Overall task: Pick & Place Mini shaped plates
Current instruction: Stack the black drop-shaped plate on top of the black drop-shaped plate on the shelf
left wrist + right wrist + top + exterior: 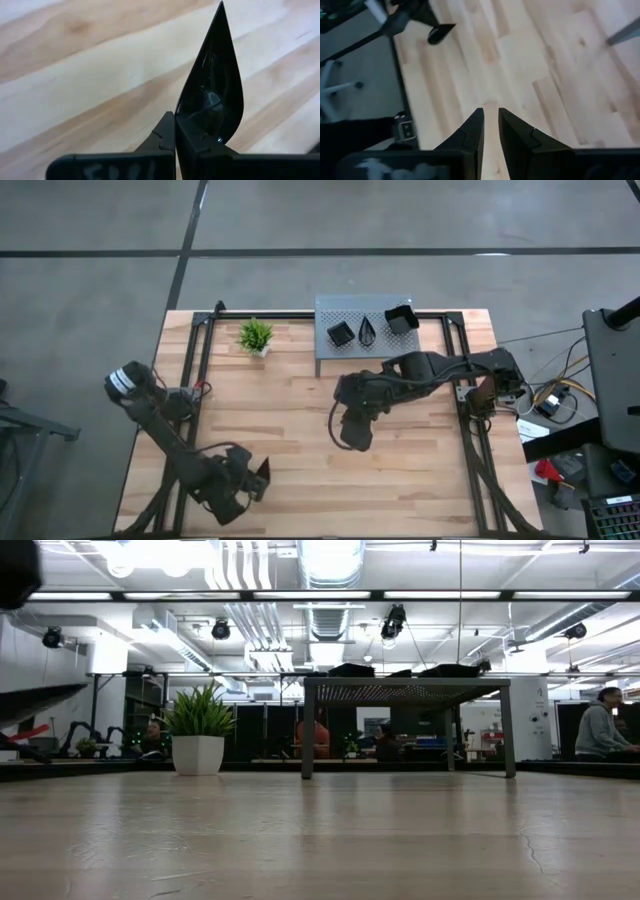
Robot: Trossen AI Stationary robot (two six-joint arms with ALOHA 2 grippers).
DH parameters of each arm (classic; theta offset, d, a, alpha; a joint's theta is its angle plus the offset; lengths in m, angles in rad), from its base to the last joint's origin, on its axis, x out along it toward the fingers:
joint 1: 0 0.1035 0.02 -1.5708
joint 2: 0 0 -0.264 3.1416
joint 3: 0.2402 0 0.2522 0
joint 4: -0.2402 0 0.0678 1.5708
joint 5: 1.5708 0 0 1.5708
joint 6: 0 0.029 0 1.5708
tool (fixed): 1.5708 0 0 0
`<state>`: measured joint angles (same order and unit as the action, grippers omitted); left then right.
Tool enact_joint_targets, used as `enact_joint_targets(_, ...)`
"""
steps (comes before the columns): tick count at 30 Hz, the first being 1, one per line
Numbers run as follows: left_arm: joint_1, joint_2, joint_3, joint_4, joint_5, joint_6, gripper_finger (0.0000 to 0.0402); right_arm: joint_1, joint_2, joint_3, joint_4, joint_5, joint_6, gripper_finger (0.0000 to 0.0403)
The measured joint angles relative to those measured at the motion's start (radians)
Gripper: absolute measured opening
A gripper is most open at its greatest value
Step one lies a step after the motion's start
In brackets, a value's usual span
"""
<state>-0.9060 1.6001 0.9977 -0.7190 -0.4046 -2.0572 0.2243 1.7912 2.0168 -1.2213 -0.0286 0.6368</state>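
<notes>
Near the table's front left corner, my left gripper (248,482) (175,120) is shut on a black teardrop-shaped mini plate (212,85) (263,477). My right gripper (355,438) (491,120) hangs above the table's middle, its fingers a narrow gap apart with nothing between them. Three more black plates rest on the grey perforated shelf (330,312) at the far side: a small square one (341,333), a teardrop one (367,330) and a deeper square one (401,318). The right wrist view also shows the held plate (440,33) farther off. My left gripper pinches the teardrop plate's rounded end (200,127) between its two fingers. The fingers slant downward. The plate is held roughly level at the fingertips, its pointed tip (221,7) away from the gripper, lifted clear of the wooden table.
A small green potted plant (256,335) (200,735) stands at the far left, beside the shelf (405,690). Black frame rails (195,370) run along the table's left and right sides. Bare wood (290,415) lies between the two arms. People sit in the room beyond.
</notes>
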Motion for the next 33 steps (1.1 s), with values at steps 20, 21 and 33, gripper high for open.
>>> enact_joint_targets(20,0.292,0.0,0.246,0.021,-0.35,0.4,0.0,0.071,-0.006,-0.224,0.243,0.174,0.139,0.0078)
enact_joint_targets(21,0.301,0.0,0.263,0.021,-0.373,0.426,0.0,0.073,-0.008,-0.231,0.248,0.19,0.145,0.0087)
enact_joint_targets(33,0.394,-0.001,0.38,0.0,-0.607,0.648,0.0,0.149,-0.025,-0.253,0.306,0.514,0.094,0.0178)
